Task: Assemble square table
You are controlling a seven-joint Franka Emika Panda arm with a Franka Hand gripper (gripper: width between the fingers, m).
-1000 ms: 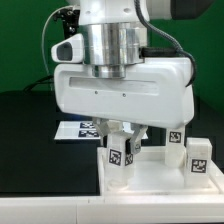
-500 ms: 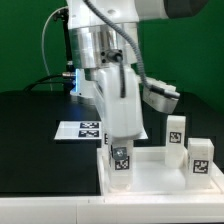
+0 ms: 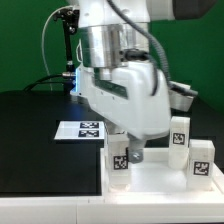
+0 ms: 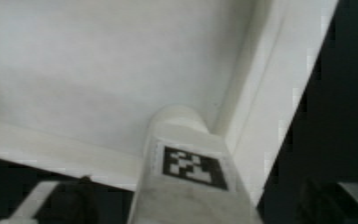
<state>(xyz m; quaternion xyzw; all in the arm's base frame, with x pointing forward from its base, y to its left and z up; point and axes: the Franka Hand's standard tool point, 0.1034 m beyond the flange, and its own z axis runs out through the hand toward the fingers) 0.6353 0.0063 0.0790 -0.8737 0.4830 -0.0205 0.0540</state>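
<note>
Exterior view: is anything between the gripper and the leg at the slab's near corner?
Nothing visible. The gripper is right at the leg standing on the square slab; the wrist view shows that leg directly ahead, unobstructed. Two other legs stand apart, toward the exterior view's right.
</note>
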